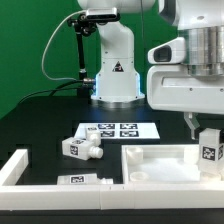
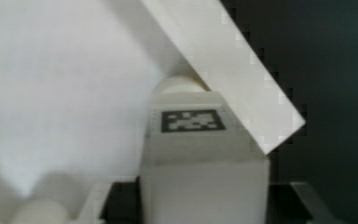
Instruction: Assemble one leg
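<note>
**Leg held in the gripper over the panel**

The leg is found at the lower right of the exterior view, clamped between the jaws of the gripper, which are closed against its sides. It is held upright, with its tag turned toward the camera, over the right-hand part of the square panel. Whether its lower end touches the panel cannot be told. In the wrist view the leg fills the gap between the two dark fingers, and the panel's raised rim is seen running slantwise beyond it.

The leg is judged to be light, stiff and hard, and unlikely to be damaged by a firm grip. Its smooth plastic faces may let it slip or twist if it is pressed against the panel. It is best taken on two opposite flat sides, around the middle, so that the mating end is left free.

Three loose white parts lie left of centre, well apart from the gripper. The marker board lies just behind them.
</note>
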You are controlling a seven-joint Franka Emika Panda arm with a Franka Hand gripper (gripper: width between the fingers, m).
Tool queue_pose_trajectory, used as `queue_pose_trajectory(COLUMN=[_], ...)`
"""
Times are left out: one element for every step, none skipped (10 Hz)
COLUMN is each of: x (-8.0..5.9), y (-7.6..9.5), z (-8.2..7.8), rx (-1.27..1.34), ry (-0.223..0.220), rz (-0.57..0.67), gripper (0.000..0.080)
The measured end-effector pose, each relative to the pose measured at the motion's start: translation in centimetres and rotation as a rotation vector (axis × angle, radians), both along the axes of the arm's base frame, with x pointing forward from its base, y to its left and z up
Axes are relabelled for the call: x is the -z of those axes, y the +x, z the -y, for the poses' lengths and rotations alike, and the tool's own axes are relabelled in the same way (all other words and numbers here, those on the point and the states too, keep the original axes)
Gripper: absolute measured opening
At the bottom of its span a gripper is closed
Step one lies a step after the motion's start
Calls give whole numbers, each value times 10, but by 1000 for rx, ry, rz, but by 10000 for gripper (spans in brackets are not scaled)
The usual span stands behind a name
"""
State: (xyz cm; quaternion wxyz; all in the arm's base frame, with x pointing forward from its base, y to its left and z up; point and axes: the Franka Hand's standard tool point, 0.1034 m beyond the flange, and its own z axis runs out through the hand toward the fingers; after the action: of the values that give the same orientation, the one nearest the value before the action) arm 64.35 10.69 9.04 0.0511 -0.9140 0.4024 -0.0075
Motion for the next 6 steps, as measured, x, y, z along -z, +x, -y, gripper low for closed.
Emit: queue_pose_trajectory(x=[1, 1, 1, 0, 1, 1], y=[0, 0, -1, -1, -1, -1], z=[1, 1, 3, 3, 3, 2], rx=[154, 337, 430, 449, 399, 397], ry=[16, 34, 52, 53, 49, 49], rz=[-14, -20, -26, -28, -23, -22], gripper=[285, 285, 286, 286, 286, 286])
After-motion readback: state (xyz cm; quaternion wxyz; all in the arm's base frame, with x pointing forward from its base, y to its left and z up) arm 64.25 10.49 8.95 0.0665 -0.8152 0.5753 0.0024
